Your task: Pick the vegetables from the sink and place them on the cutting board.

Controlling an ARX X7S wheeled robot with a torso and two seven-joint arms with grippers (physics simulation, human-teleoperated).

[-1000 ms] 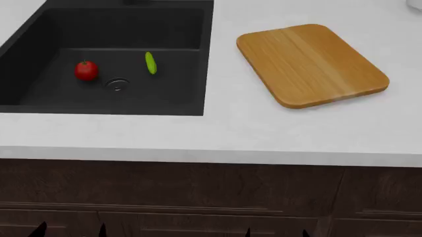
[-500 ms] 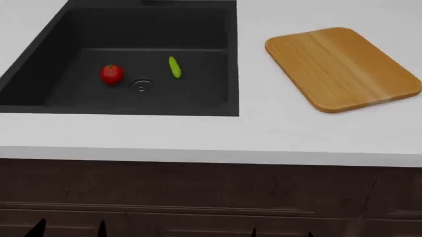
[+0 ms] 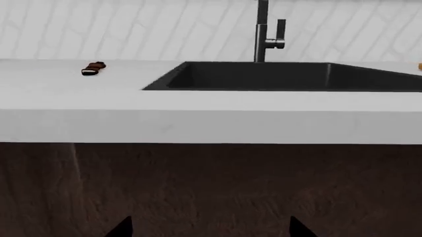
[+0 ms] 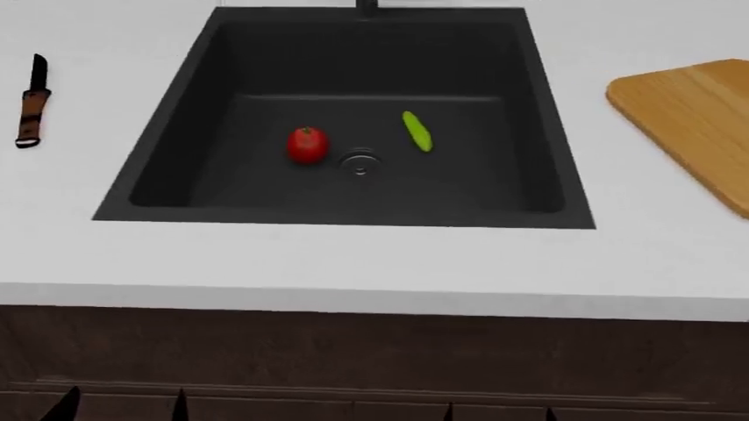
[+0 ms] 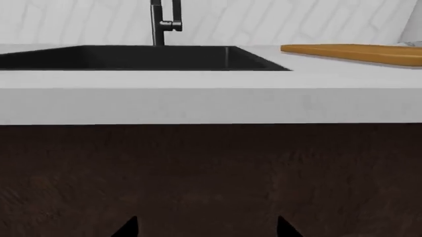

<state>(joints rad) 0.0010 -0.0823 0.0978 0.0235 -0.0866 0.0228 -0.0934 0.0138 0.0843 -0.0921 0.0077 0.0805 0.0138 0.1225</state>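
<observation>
In the head view a red tomato [image 4: 307, 145] and a yellow-green cucumber [image 4: 417, 131] lie apart on the floor of the black sink [image 4: 164, 167], on either side of the drain [image 4: 360, 164]. The wooden cutting board [image 4: 690, 110] lies on the counter at the right edge, partly cut off. Both grippers hang low in front of the cabinet, below the counter. My left gripper [image 3: 211, 229] is open and empty, and so is my right gripper [image 5: 207, 229]. Only their dark fingertips [image 4: 70, 403] show in the head view. The vegetables are hidden in both wrist views.
A brown-handled knife [image 4: 32, 101] lies on the white counter [image 4: 351, 263] left of the sink; it also shows in the left wrist view [image 3: 94, 68]. The dark faucet [image 3: 264, 29] stands behind the sink. A dark wood cabinet front [image 4: 374, 351] is below the counter edge.
The head view has shifted left: the sink now sits in the middle, the cutting board has slid to the right edge and the knife has come into view. The vegetables have not moved in the sink.
</observation>
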